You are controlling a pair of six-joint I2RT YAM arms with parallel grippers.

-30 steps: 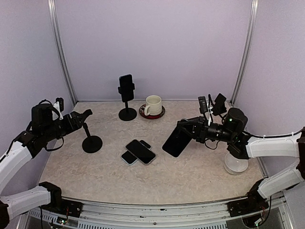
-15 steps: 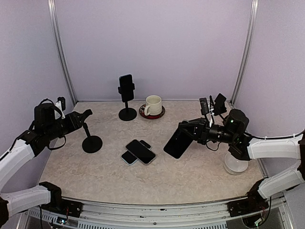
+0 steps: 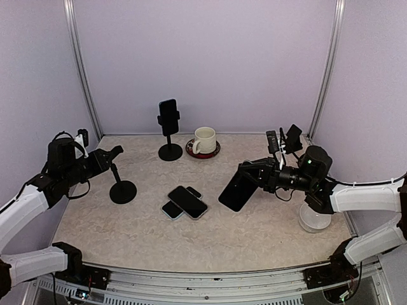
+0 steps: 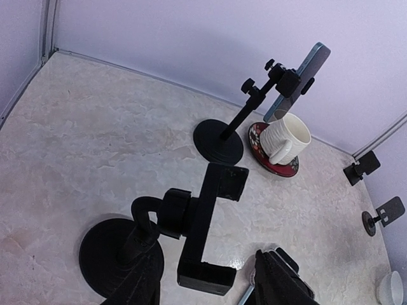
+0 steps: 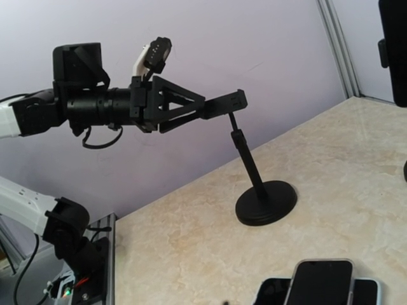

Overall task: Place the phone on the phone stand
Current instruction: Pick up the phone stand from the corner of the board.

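Note:
An empty black phone stand (image 3: 121, 187) stands at the left of the table, its clamp (image 4: 206, 222) tilted over its round base (image 4: 111, 254). My left gripper (image 3: 109, 154) reaches the clamp from the left. Its fingers (image 4: 280, 283) stand on either side of the clamp's lower end, with a gap still showing on the right, so it is open. My right gripper (image 3: 251, 171) hovers at mid-right, shut on a black phone (image 3: 236, 187) that hangs tilted above the table. The right wrist view shows the stand (image 5: 254, 184) and the left gripper (image 5: 181, 105) at its clamp.
A second stand (image 3: 169, 130) at the back holds a phone. Beside it a white mug (image 3: 205, 140) sits on a red coaster. Two phones (image 3: 186, 202) lie stacked mid-table. A white bowl (image 3: 315, 219) sits under my right arm. Small black brackets (image 3: 286, 136) stand at the back right.
My left gripper's jaws have narrowed around the stand's clamp. The right gripper with the phone has shifted slightly to the right.

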